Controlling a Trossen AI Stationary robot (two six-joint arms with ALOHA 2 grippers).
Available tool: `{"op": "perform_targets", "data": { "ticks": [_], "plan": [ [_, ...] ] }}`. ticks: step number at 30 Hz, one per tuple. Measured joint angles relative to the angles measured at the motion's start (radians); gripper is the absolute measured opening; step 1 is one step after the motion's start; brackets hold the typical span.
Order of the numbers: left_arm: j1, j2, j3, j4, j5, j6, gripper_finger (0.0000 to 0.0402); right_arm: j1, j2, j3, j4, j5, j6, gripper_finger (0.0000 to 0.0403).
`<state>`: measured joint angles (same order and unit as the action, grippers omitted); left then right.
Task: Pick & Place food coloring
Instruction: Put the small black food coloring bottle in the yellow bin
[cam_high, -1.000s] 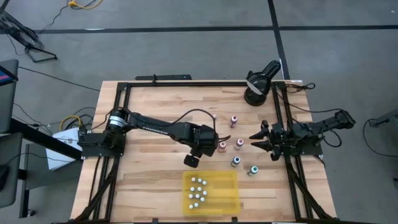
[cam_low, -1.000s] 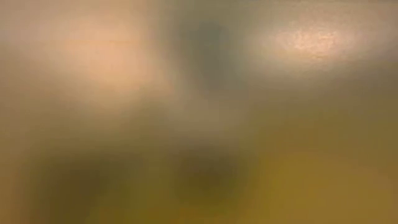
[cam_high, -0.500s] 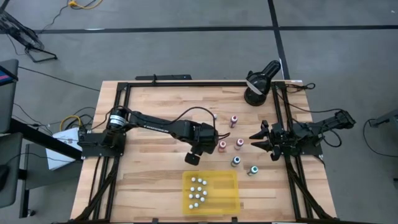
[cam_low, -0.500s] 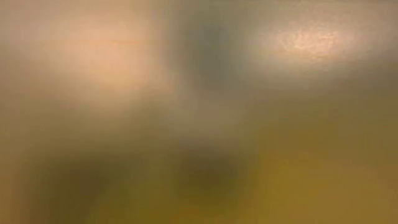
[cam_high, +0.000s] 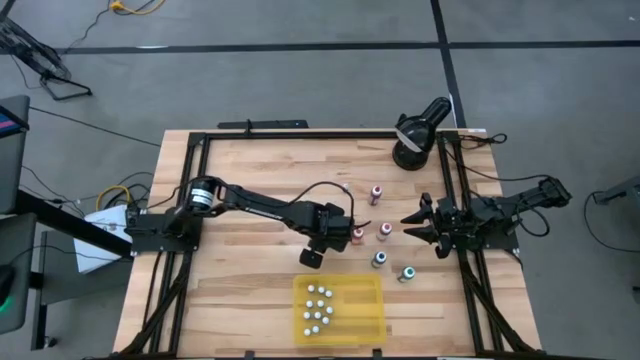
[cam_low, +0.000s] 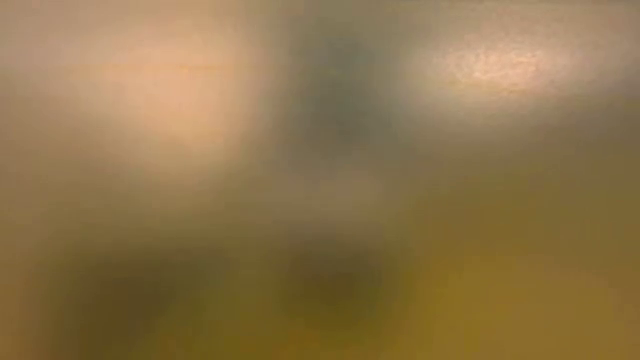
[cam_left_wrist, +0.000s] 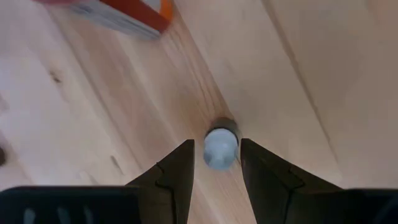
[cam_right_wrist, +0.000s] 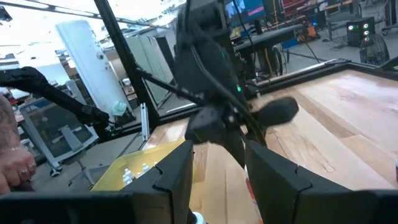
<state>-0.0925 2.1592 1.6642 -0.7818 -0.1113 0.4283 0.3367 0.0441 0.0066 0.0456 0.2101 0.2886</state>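
- A small white-capped food coloring bottle (cam_left_wrist: 221, 147) sits between the spread jaws of the left gripper (cam_high: 338, 232), mid tabletop (cam_high: 250, 170); whether the jaws touch it cannot be told.
- Loose bottles (pink, red and teal caps) (cam_high: 384, 231) stand just right of it.
- More white-capped bottles (cam_high: 318, 305) fill the yellow tray (cam_high: 362, 310) at the near edge.
- The right gripper (cam_high: 412, 226) waits at the right side, jaws spread, empty.

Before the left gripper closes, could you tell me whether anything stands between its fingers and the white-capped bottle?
Nothing visible does. In the left wrist view the white-capped bottle sits on bare wood between the open fingers of the left gripper.
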Motion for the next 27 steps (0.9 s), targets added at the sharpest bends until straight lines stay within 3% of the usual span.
{"op": "perform_targets", "data": {
  "ticks": [27],
  "plan": [
    [0.001,0.041,0.01,0.031,-0.079,-0.057,0.0122,0.0,0.008,0.0,0.0,0.0,0.0,0.0137]
  ]
}}
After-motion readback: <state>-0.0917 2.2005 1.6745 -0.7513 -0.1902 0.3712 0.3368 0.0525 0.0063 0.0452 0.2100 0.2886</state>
